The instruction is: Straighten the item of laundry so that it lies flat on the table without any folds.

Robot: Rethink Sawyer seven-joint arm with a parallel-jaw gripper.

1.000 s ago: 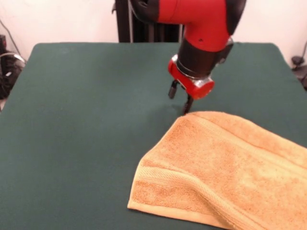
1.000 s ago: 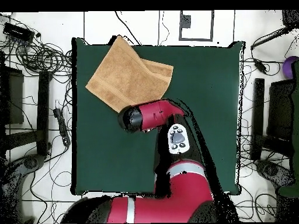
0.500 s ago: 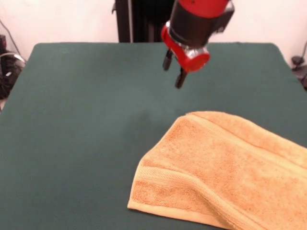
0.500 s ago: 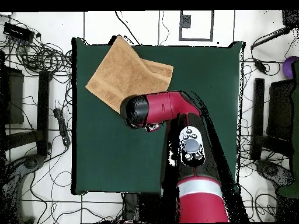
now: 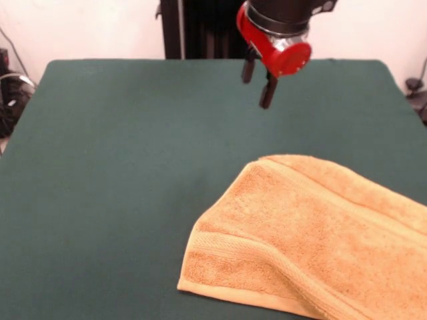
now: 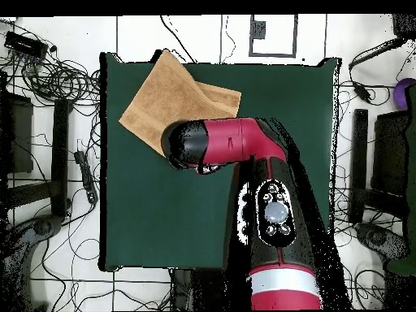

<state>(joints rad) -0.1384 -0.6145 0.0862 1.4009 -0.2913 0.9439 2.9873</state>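
The golden-orange towel point(image 5: 313, 230) lies on the dark green table point(image 5: 113, 167) at the front right, doubled over, with a thick folded edge and woven band facing left. It runs out of the picture at the right and bottom. In the overhead view the towel point(image 6: 175, 97) sits at the table's point(image 6: 280, 106) upper left corner, one corner poking past the edge. My gripper point(image 5: 258, 83) hangs open and empty, raised well above the table and beyond the towel's far corner. In the overhead view the red arm point(image 6: 231, 145) hides it.
The black pedestal point(image 5: 197, 27) stands behind the table's far edge. Cables and stands point(image 6: 49, 73) crowd the floor around the table in the overhead view. A purple object point(image 6: 402, 91) sits at the right edge.
My gripper has lifted from just beside the towel's far corner to well above the table, then shifted slightly right in the front view. The towel has not moved.
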